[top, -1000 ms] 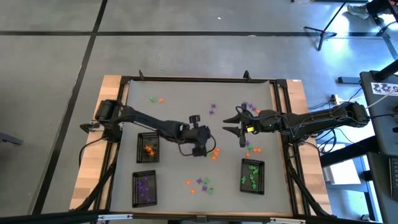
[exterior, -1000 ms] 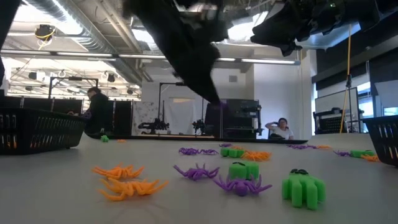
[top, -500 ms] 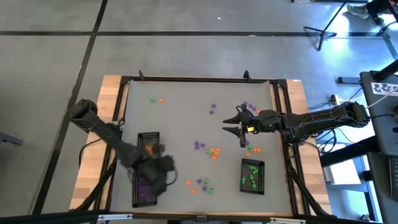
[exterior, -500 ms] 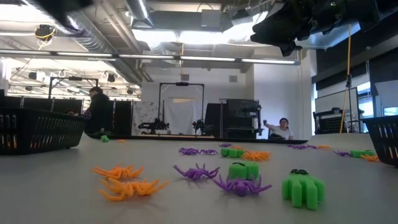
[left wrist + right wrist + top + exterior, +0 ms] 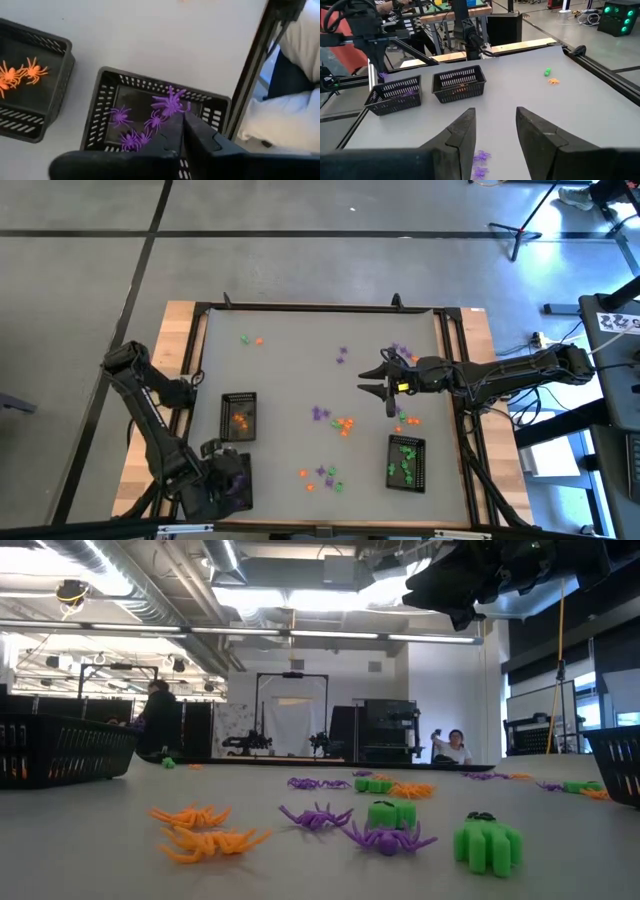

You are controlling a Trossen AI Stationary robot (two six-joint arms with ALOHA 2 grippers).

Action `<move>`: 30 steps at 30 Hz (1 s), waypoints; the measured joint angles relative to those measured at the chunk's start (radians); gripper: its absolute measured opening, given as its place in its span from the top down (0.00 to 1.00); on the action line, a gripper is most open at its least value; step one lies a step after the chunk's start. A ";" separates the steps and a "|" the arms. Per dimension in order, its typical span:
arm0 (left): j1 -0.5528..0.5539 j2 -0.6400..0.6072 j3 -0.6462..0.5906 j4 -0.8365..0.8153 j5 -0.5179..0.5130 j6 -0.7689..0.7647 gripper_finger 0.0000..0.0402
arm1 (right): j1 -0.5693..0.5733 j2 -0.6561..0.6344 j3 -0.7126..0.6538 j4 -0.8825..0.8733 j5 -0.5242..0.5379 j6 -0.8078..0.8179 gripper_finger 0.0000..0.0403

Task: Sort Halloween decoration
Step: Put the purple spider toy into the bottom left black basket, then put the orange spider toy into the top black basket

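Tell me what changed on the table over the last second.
The left gripper swung from the middle of the table, by the loose spiders, back to the purple tray at the near left corner and now hangs over it, fingers shut around a purple spider. The right gripper stayed open above the table's right half. The orange tray, green tray and loose trinkets did not move.

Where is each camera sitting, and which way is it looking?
High view: above the table, looking straight down; both arms show.
Low view: at tabletop height, looking across at toy spiders; an arm hangs overhead.
Left wrist view: on the left arm, looking down into the purple tray; left gripper shut.
Right wrist view: on the right arm, looking across the table; right gripper open.
Shared: the purple tray and orange tray appear in both wrist views.
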 joint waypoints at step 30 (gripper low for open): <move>0.356 0.004 -0.406 1.005 -0.070 0.839 0.73 | 0.000 0.000 0.000 -0.031 -0.015 0.007 0.66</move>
